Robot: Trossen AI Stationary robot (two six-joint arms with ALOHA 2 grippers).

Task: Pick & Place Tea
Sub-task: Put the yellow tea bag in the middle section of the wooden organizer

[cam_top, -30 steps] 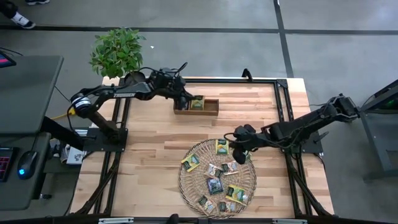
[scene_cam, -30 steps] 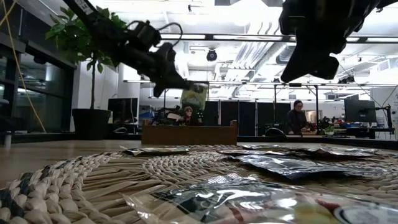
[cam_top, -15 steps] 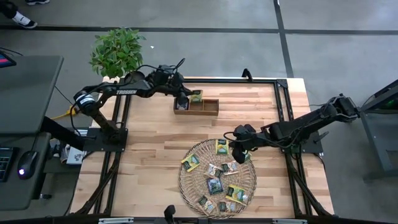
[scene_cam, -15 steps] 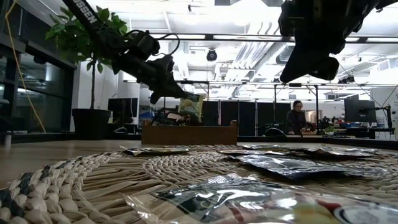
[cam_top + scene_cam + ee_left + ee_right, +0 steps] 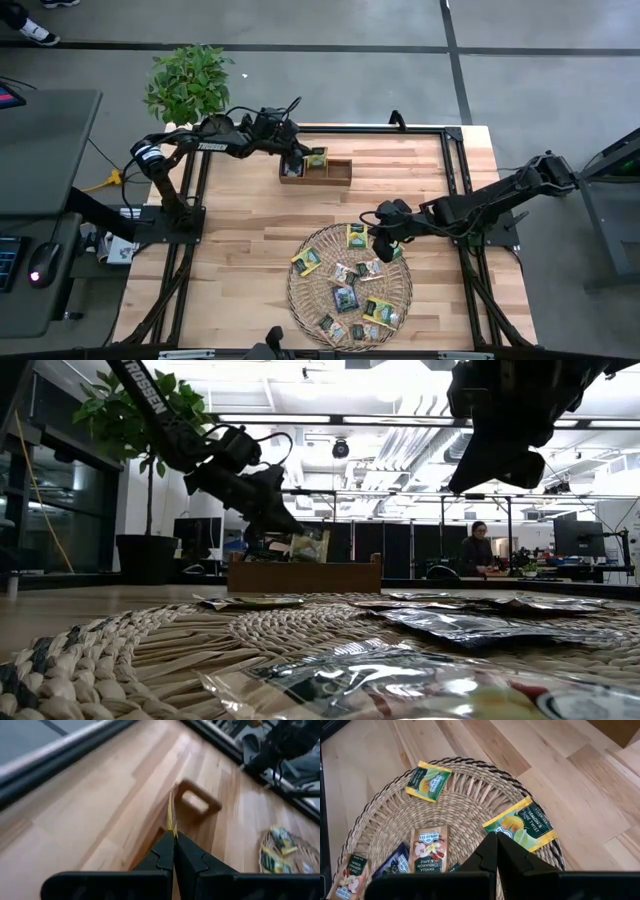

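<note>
Two arms are in view, and only the left one is carrying out a placement. The left gripper (image 5: 297,157) is clamped on one green-and-yellow tea sachet (image 5: 317,157), held edge-up over the middle compartment of the wooden box (image 5: 335,173) at the far side of the table (image 5: 240,230); in the low view the sachet (image 5: 310,546) sits just above the box rim (image 5: 304,575), partly dipping behind it. The step in hand is judged to be the drop-off. The next move calls for lowering the sachet into the compartment, then parting the fingers so it falls free without catching on the divider. The remaining tea sachets (image 5: 346,298) lie scattered on the round woven tray (image 5: 296,290). The right gripper (image 5: 383,243) hangs above the tray's far edge, fingers pressed together and empty.
</note>
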